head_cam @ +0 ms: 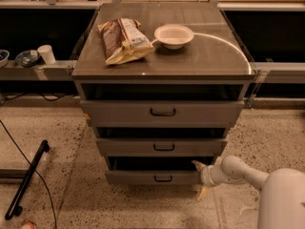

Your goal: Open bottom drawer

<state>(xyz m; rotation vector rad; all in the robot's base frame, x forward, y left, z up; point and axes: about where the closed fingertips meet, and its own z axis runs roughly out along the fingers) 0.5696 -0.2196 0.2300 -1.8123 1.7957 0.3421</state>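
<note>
The bottom drawer [143, 177] is the lowest of three grey drawers, with a small black handle [163, 178]. Its front stands slightly out, with a dark gap above it. My gripper [200, 179] is at the right end of this drawer front, well to the right of the handle. It is open, with one pale fingertip [197, 164] at the drawer's top edge and the other below it near the floor. The white arm [248, 175] reaches in from the lower right.
The middle drawer [162, 147] and the top drawer [162, 112] are also slightly out. A chip bag [121, 39] and a white bowl [174, 35] sit on the cabinet top. A black bar [26, 180] and a cable lie on the speckled floor at left.
</note>
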